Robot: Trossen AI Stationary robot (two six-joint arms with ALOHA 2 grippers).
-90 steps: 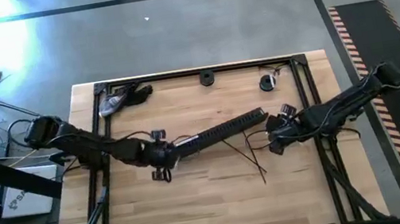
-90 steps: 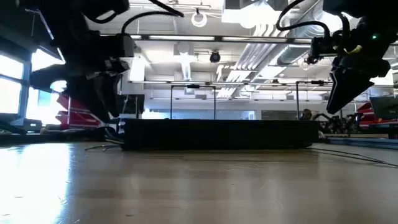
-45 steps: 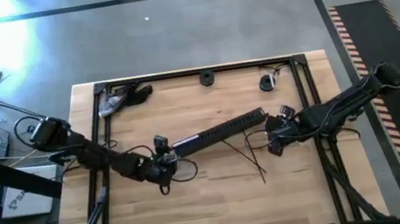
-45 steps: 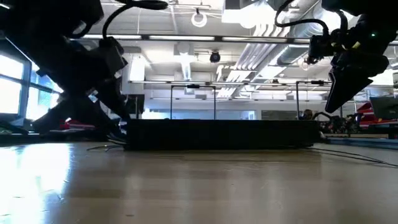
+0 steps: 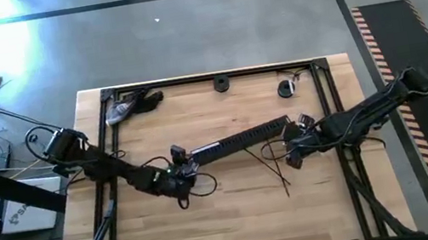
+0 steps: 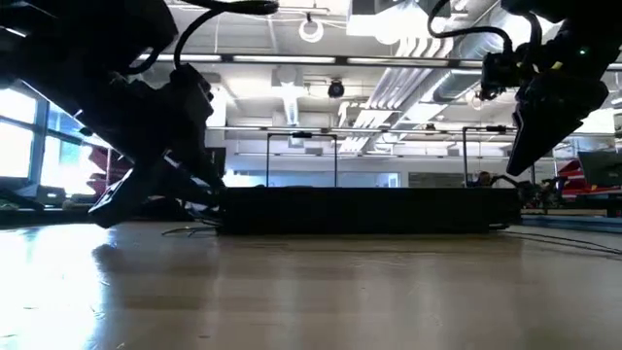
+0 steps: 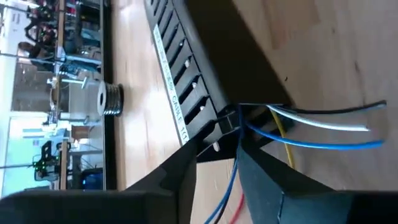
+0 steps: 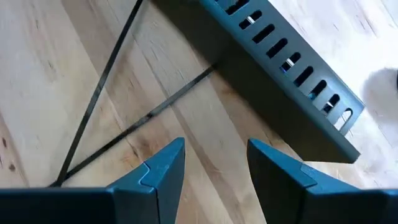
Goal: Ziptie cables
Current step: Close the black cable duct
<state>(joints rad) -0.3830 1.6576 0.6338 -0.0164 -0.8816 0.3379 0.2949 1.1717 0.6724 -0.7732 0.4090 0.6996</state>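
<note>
From above, your left gripper [image 5: 181, 174] sits at the near-left end of the long slotted black duct [image 5: 239, 140], mid-desk. Its wrist camera best shows the cables [image 7: 323, 127] — white, blue and yellow strands leaving the duct end beside its fingers [image 7: 267, 180], which stand slightly apart with a blue strand running between them; I cannot tell whether they grip it. Your right gripper [image 5: 291, 153] hovers at the duct's other end, fingers [image 8: 163, 171] apart and empty — thin black zip ties [image 8: 102, 93] lie below.
</note>
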